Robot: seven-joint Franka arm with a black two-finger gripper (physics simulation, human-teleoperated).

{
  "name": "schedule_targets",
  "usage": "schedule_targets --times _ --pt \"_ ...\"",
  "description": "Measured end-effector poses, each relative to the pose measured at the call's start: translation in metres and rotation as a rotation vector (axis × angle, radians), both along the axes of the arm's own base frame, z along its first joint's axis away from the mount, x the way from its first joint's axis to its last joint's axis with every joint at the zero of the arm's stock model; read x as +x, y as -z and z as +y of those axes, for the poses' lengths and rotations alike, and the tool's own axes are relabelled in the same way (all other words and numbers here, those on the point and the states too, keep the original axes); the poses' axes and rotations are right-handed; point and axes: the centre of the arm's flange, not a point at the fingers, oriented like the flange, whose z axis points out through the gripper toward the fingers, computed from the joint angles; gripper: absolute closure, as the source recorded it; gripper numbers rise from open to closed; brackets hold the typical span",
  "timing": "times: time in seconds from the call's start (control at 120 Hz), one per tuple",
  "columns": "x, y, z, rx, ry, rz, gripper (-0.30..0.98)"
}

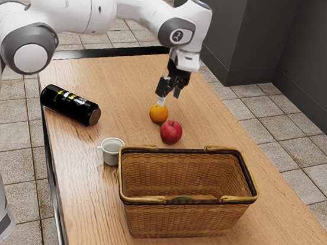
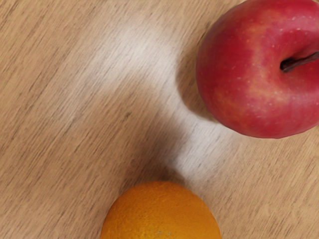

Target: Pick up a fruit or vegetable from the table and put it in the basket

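My gripper (image 1: 169, 98) is open just above the orange (image 1: 159, 113), its fingers apart; one fingertip overlaps the orange's top edge in the exterior view. In the wrist view the orange (image 2: 160, 214) lies at the lower edge, under the hand. A red apple (image 1: 171, 131) rests on the table beside it, toward the basket; the wrist view has the apple (image 2: 259, 74) with its stem up. The wicker basket (image 1: 181, 219) stands past the apple, its two handles folded down on the rim. Something dark green (image 1: 182, 200) is inside, mostly hidden by the near wall.
A pale cup (image 1: 112, 151) stands close to the basket's corner, on the exterior view's left. Farther back, a black bottle (image 1: 70, 104) lies on its side on the wooden table (image 1: 82, 186). Dark walls rise beyond the table at the exterior view's right.
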Motion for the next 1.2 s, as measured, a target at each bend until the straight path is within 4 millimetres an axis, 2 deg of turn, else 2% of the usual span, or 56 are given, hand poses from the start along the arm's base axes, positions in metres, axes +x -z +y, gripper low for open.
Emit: schedule_targets --times 0.108,0.283,0.392,0.5,0.575,0.7,0.775,0.85,0.917,1.058,1.2 --pt "0.0 0.003 0.012 -0.012 0.011 -0.016 0.0" --pt "-0.002 0.017 0.016 -0.021 0.047 -0.031 0.0" --pt "-0.001 0.014 0.036 -0.008 0.04 -0.077 0.0" --pt "0.001 0.018 0.044 -0.001 0.047 -0.103 0.0" --pt "0.004 0.019 0.035 -0.007 0.07 -0.116 0.0" --pt "0.009 0.022 0.006 -0.016 0.127 -0.126 0.0" --pt "0.0 0.023 -0.006 -0.029 0.149 -0.126 0.0" --pt "-0.025 0.022 -0.008 -0.049 0.155 -0.133 0.0" --pt "-0.036 0.027 -0.011 -0.055 0.165 -0.133 0.0" --pt "-0.037 0.037 -0.015 -0.049 0.179 -0.14 0.0" --pt "-0.033 0.047 -0.008 -0.039 0.175 -0.145 0.0"
